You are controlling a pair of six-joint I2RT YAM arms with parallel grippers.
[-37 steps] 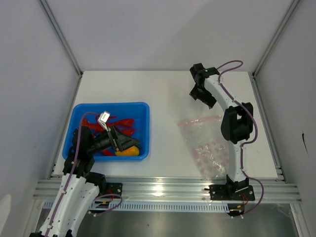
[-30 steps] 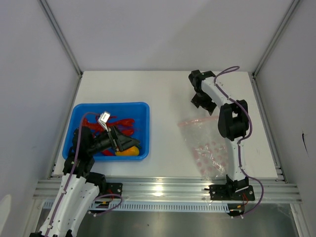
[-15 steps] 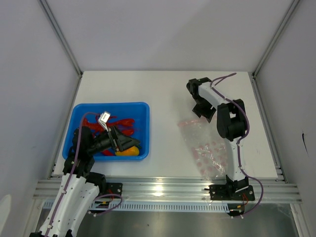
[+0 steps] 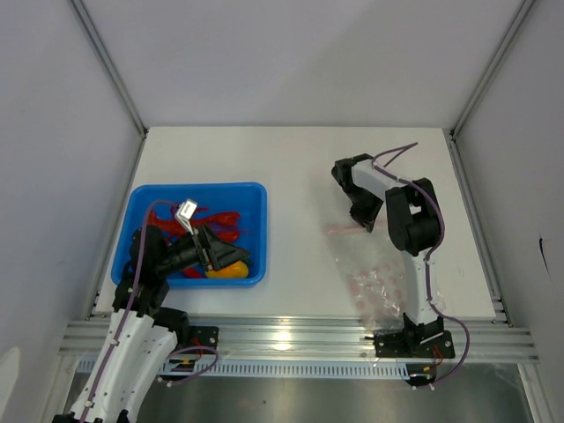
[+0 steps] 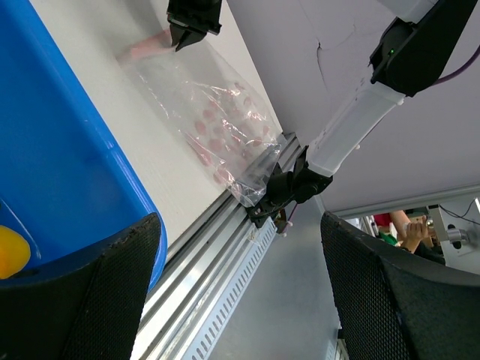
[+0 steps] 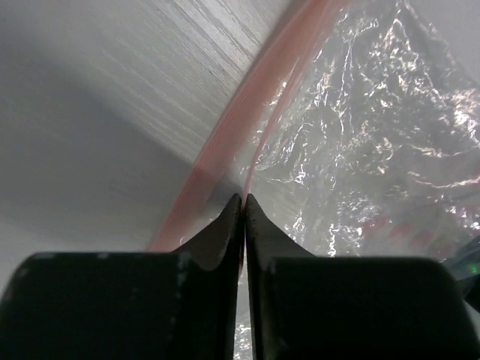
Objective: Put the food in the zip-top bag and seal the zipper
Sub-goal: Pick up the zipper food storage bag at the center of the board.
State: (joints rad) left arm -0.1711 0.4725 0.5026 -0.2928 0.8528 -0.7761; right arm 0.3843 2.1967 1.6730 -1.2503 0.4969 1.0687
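Observation:
The clear zip-top bag lies on the white table at the right, its pink zipper at the far end. My right gripper stands at that mouth. In the right wrist view its jaws are shut on one thin pink lip of the bag, while the other zipper strip runs past on the left. The food sits in the blue tray: a red lobster and a yellow-orange fruit. My left gripper hovers open above the fruit, its fingers holding nothing.
An aluminium rail runs along the table's near edge, just beyond the bag's bottom corner. Grey enclosure walls close in the left, back and right sides. The blue tray lies close to the left wall.
My right arm drew back from the far table to the bag's mouth and its jaws closed on the pink lip. The bag's mouth end bunched a little. The left arm stayed still.

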